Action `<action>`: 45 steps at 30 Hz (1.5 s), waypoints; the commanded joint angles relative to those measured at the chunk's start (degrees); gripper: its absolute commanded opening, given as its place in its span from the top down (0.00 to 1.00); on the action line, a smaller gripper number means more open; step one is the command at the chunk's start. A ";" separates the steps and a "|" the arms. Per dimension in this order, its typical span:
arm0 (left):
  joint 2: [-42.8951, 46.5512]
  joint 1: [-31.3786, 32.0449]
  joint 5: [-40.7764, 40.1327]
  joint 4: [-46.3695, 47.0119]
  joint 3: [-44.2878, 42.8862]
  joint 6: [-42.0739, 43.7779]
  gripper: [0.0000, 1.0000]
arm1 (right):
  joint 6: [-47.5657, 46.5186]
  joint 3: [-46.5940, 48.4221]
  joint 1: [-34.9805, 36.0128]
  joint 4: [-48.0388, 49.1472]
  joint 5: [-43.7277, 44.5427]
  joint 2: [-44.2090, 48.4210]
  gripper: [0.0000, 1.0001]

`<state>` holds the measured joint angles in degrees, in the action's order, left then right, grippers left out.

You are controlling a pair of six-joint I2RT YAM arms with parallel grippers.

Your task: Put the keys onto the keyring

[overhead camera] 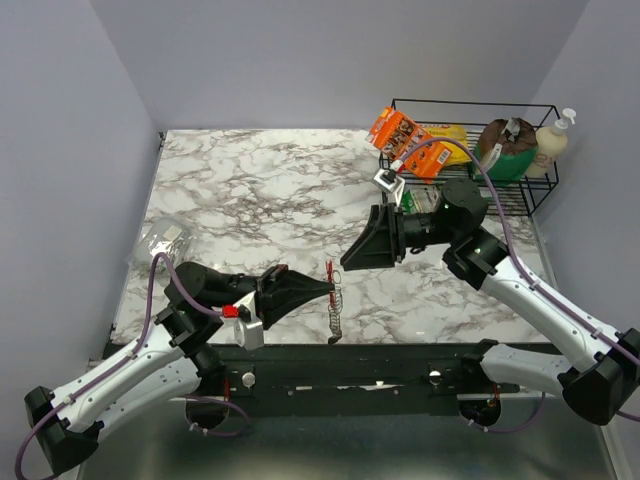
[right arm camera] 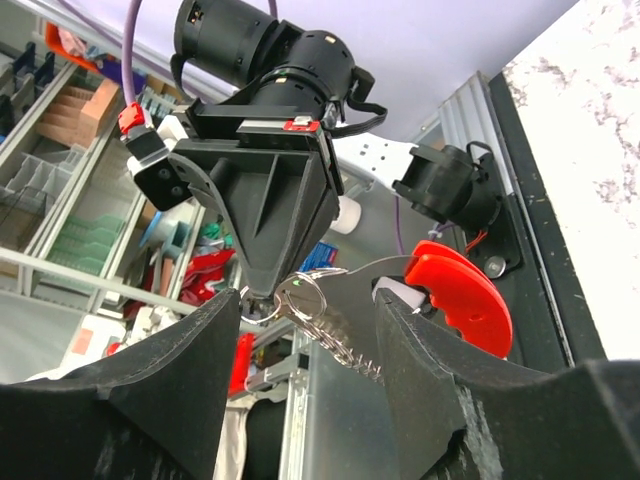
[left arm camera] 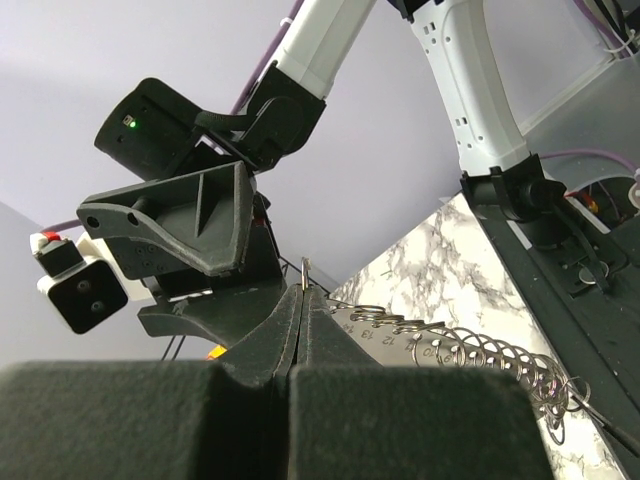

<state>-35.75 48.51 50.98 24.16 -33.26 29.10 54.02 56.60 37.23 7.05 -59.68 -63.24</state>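
Your slim grey-silver chain keyring (overhead camera: 333,300) with its red curved plastic end hangs at the marbled counter's (overhead camera: 260,190) 6 o'clock edge — the left hand (overhead camera: 326,286) clenched on its top ring. The right hand (overhead camera: 350,256), released, straddles it from 1 o'clock; close slowly, I'd judge, so nothing swings.

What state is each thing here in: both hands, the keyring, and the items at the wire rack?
left hand: shut, pinching the keyring away from its red end.
right hand: open, holding nothing, close to the keyring.
keyring: held up by one end, chain hanging loose.
soap bottle: upright in the wire rack.
orange box: tilted at the rack's left corner.
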 commanded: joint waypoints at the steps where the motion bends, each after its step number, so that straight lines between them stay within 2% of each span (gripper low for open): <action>1: -0.02 0.53 -1.67 2.91 -0.58 0.96 1.00 | 1.44 0.00 1.35 2.01 -2.28 -1.00 0.35; 10: 0.06 0.88 -2.64 2.99 -0.49 2.01 1.00 | 3.02 -0.17 2.49 3.32 -3.95 -1.71 0.38; 16: 0.33 0.97 -3.61 2.29 0.03 2.71 1.00 | 6.70 -1.14 2.84 8.85 -5.79 -1.27 0.43; 17: 0.50 0.97 -3.70 2.29 0.12 2.63 1.00 | 6.97 -0.97 2.76 9.64 -5.89 -1.27 0.47; 24: 0.77 1.15 -4.40 2.12 0.47 2.89 1.00 | 7.50 -1.14 2.84 10.53 -6.41 -1.27 0.55; 34: 0.85 1.41 -4.66 1.68 0.21 3.07 1.00 | 3.82 -0.17 2.84 5.79 -5.63 -1.36 0.65; 39: 0.68 1.59 -4.49 1.50 -0.14 3.15 1.00 | 0.13 1.76 2.93 -0.36 -4.04 -1.44 0.78; 43: 0.68 1.76 -4.49 1.33 -0.23 3.07 1.00 | -2.95 2.73 3.02 -3.61 -2.99 -1.45 1.00; 45: 0.68 1.76 -4.49 1.06 -0.23 2.98 1.00 | -3.92 3.16 3.02 -4.41 -2.37 -1.36 1.00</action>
<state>-35.66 49.98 47.92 23.86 -33.19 31.35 53.91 57.30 39.81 6.70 -63.68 -64.84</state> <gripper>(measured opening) 0.008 0.018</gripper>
